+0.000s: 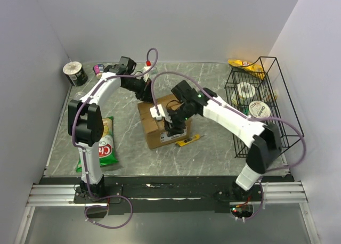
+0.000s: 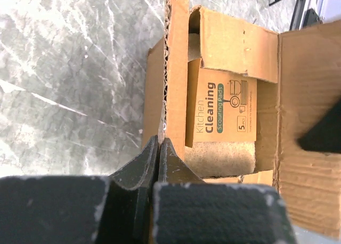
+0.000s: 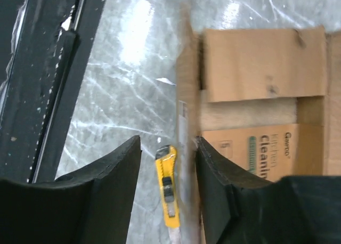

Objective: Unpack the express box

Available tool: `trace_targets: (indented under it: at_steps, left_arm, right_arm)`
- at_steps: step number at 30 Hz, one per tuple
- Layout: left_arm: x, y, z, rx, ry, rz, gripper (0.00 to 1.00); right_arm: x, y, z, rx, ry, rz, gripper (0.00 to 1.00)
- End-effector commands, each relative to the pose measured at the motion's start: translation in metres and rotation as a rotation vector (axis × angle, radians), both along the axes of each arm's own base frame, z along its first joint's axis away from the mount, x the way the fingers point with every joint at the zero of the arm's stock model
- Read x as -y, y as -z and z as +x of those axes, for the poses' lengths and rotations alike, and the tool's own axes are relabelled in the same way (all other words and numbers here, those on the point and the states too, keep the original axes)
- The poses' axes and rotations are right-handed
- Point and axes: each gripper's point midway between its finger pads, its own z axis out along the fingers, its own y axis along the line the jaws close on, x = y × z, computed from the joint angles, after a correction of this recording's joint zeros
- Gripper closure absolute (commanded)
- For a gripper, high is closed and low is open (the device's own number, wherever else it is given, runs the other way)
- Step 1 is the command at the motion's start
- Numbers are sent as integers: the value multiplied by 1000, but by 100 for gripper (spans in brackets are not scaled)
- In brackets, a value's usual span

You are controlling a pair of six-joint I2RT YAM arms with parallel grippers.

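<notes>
The express box [image 1: 154, 128] is a brown carton in the middle of the table with its flaps open. A card pack printed "Kitchen Cleaning Scouring Pads" [image 2: 224, 108] lies inside on a beige pad. At the box's far side my left gripper [image 1: 145, 90] is shut, and the upright flap [image 2: 177, 68] runs down into its fingertips [image 2: 159, 140]. My right gripper [image 1: 173, 128] hangs over the box's near-right side, open. Its jaws [image 3: 168, 143] straddle the box's side wall [image 3: 186, 111], one finger outside and one inside against the cardboard. The pack [image 3: 261, 148] shows beside the inner finger.
A yellow utility knife [image 1: 188, 141] lies on the table just right of the box, below the right jaws [image 3: 169, 185]. A green chips bag [image 1: 106, 143] lies at the left. A tin [image 1: 75, 72] stands at the back left. A black wire rack [image 1: 258, 103] holding items stands at the right.
</notes>
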Motion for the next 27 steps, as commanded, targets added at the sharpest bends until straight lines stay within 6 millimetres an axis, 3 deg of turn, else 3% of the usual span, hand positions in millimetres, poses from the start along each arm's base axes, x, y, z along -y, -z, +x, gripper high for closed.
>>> trace_targets:
  at_steps: [1,2,6,10,11,13,14,16,19,20,22,23,25,27]
  left_arm:
    - [1,-4,14,44,-23,-24,99]
    - [1,-3,14,43,-25,-25,99]
    - [2,-3,18,42,-44,-34,99]
    - [5,-10,22,45,-48,-53,99]
    - [5,-12,23,39,-56,-57,99]
    - [6,-15,22,42,-55,-67,99]
    - [5,-15,21,40,-53,-67,99]
    - [6,-20,16,39,-32,-88,99]
    - [8,-27,6,43,-5,-112,99]
    - [9,-26,1,44,12,-117,99]
    - [10,-32,-3,54,25,-129,99]
    - [11,-33,-5,53,30,-129,99]
    - [12,-35,-7,51,32,-132,99]
    - [13,-35,-9,42,37,-134,99]
  right_arm:
    - [-4,-21,2,157,38,71,51]
    - [1,-12,-2,145,47,59,51]
    - [6,-16,-5,215,81,72,52]
    - [14,-4,-8,189,164,67,50]
    - [21,11,-13,151,205,39,48]
    - [20,6,-2,190,294,86,45]
    - [27,19,-1,155,383,70,40]
    - [27,6,7,167,459,122,36]
    - [28,-31,25,207,543,217,32]
    - [25,-55,35,248,554,265,31]
    - [27,-78,49,265,571,301,30]
    - [25,-105,56,286,572,350,30]
    - [23,-131,67,286,555,409,30]
    - [21,-135,79,301,547,422,30]
